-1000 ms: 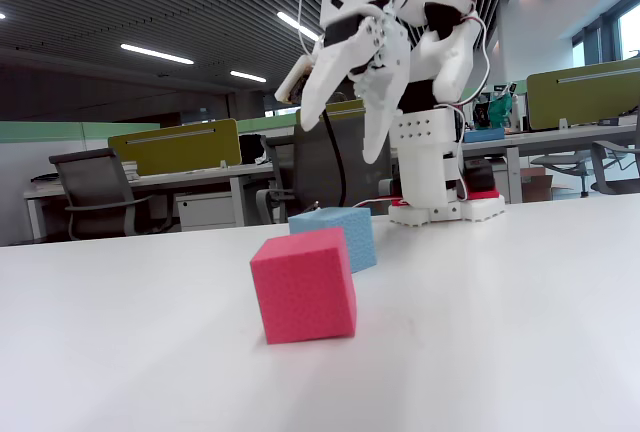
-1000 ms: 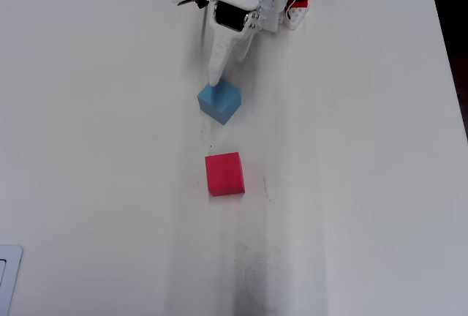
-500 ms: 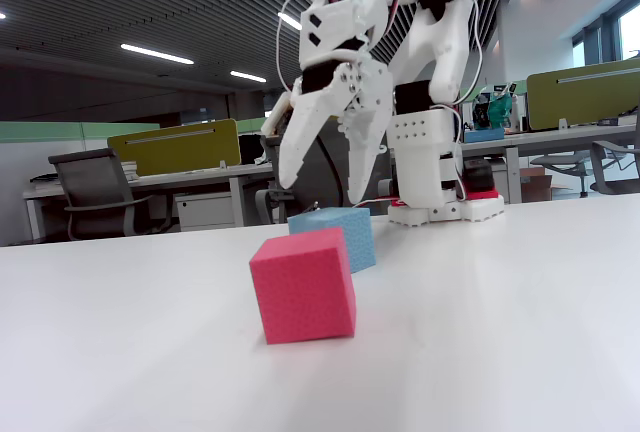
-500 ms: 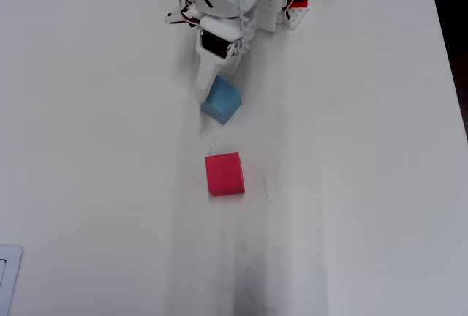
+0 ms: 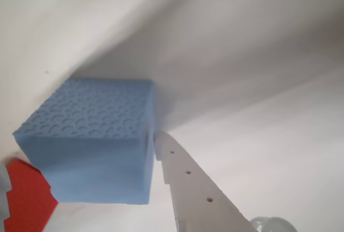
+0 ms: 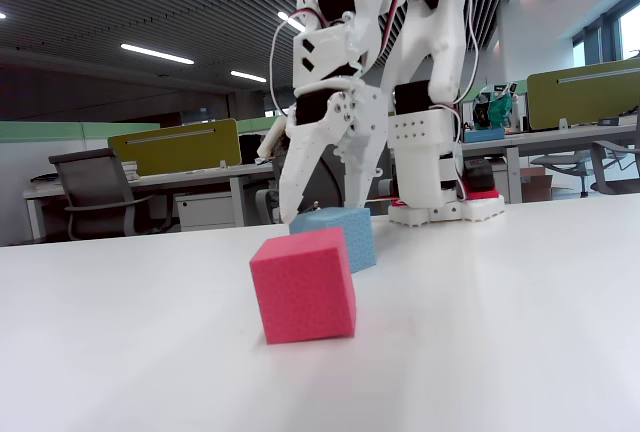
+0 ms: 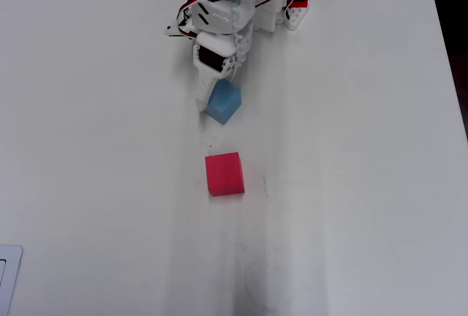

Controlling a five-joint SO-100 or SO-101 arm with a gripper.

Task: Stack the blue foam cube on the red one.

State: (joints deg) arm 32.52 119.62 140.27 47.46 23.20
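Sky-blue foam, pitted with round pores on its top face, fills the left half of the wrist view: this is the blue cube, resting on the white table. A white finger of the end effector runs up from the bottom edge and touches the cube's right face near its upper corner. At the lower left corner of that view the red cube shows past the blue cube's left side, behind a white toothed finger. So the end effector is closing on the blue cube between its two fingers.

In the fixed view the white arm bends forward and down from its base, and the end effector reaches the table right at the blue cube, which stands flat on the table. The red cube stands nearer the camera, in front of the blue one and overlapping its lower left corner in this view.

From overhead the two cubes are clearly apart. The blue cube lies just below the end effector, turned slightly so that its edges run at an angle to the table's edges. The red cube sits farther from the arm, almost straight below the blue one in the picture, with bare table between them. Both cubes rest on the table, neither on top of the other.
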